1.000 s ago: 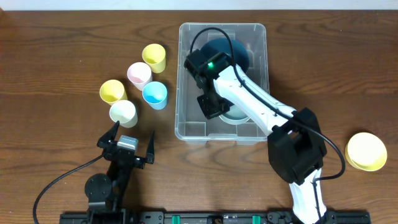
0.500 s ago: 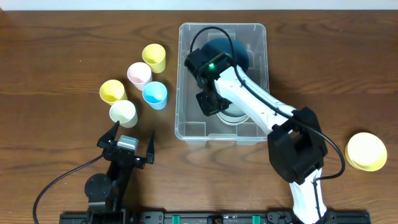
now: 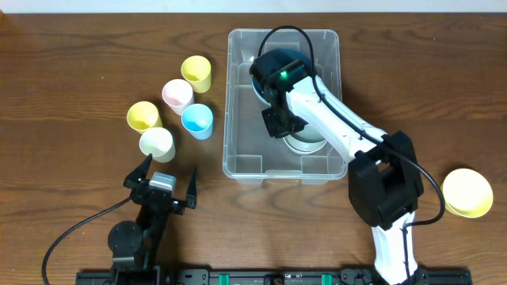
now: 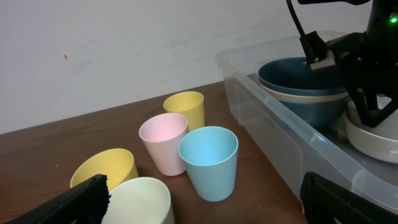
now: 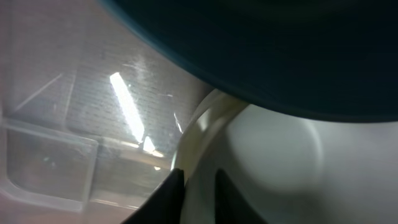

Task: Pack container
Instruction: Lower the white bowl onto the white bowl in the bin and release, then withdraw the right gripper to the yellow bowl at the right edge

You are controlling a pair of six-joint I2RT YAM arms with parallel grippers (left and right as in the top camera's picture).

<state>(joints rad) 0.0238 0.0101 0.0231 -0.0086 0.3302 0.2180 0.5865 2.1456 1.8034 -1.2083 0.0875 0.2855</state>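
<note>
While the desk (image 3: 79,47) and the clear container (image 3: 231,103) at its middle sit as they did a second ago, the right arm (image 3: 333,131) reaching into the container has moved slightly toward the container's far end. The white bowl (image 3: 309,145) has travelled with it, sliding slightly to the right to lie just near of the dark blue bowl (image 3: 273,62) stacked at the container's far end. That reads as a bowl being settled into its spot, not yet let go: the right gripper (image 5: 198,186) has its jaws closed narrowly over the white bowl's rim. Well right of the container a yellow bowl (image 3: 467,192) waits unpacked. Left of the container the cluster of cups (image 3: 197,119) is untouched, and the left gripper (image 3: 169,168) idles there, jaws spread wide and empty.
</note>
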